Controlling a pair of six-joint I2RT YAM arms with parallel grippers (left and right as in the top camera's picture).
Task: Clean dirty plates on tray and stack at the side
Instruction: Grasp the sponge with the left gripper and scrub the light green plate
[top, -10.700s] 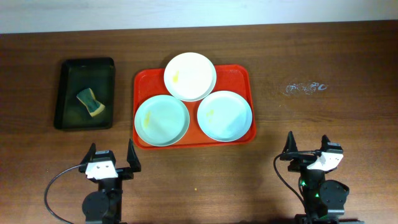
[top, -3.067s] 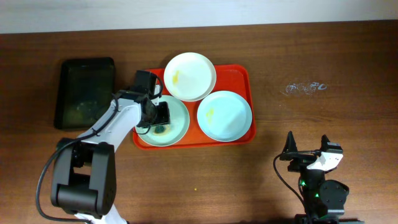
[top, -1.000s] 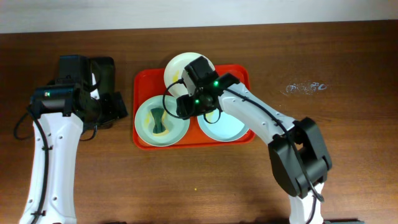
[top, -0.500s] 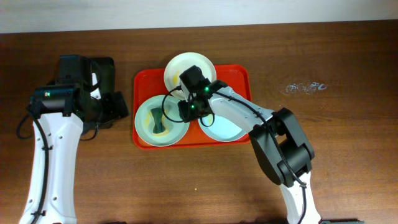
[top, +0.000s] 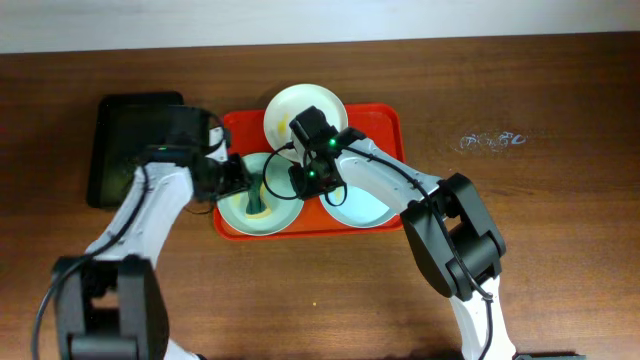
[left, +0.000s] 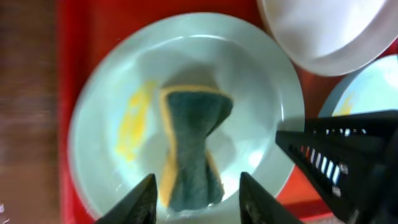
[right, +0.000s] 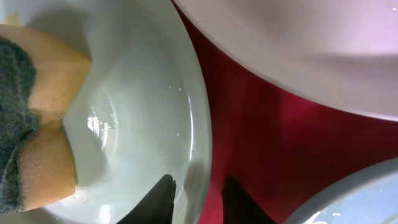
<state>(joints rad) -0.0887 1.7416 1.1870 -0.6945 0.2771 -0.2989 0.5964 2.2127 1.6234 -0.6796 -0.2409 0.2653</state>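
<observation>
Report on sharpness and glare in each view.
Overhead: evenly lit and sharp except for the blurred, moving left arm, no strong glare. Left wrist: slightly blurred overall, so the sponge and the pale green plate have soft edges. Right wrist: very close, so the cream-white plate is out of focus; small wet glints shine on the pale green plate.

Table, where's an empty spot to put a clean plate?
Bare wood lies at the table's right end, past the right arm, and at the front between the two arms, below the red tray. Crowded: the tray, with cream plate, green plate, blue plate, sponge, left gripper and right gripper.
</observation>
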